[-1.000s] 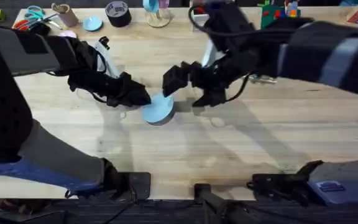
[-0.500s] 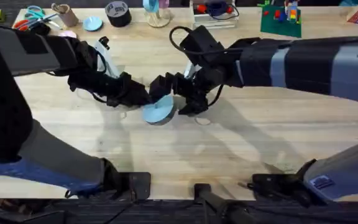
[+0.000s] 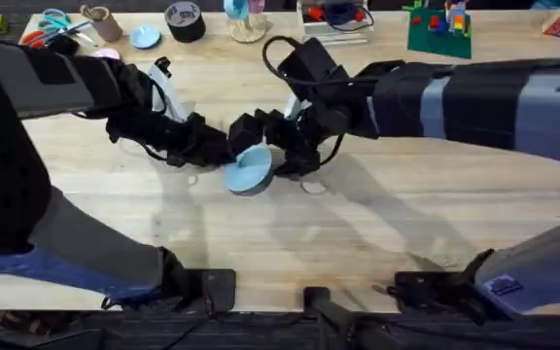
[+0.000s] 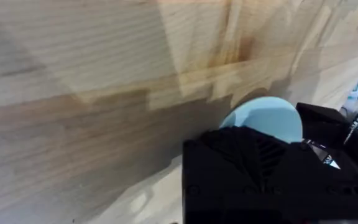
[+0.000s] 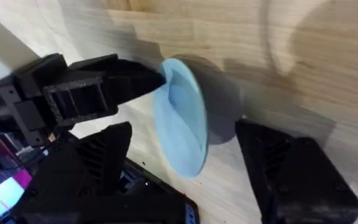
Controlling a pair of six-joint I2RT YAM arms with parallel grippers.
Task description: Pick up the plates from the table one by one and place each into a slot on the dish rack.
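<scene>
Pale planked wooden table (image 3: 377, 224), mid-area: left gripper (image 3: 224, 151) clamps the pale sky-blue round plastic plate (image 3: 248, 172) at a tilt. Right gripper (image 3: 282, 156), jaws spread, straddles it. Risk: handover nudge tips or drops plate.

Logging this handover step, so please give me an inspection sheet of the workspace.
Surface: pale wooden table, grain visible.
Job's things: sky blue plate tilted mid-table.
Clutter: scissors, tape roll, small blue disc, green block board along the far edge.
Grippers: left gripper shut on the plate's rim; right gripper open around it.
Cables: black loop on the right arm.
Surroundings: dark floor, a lit screen.
</scene>
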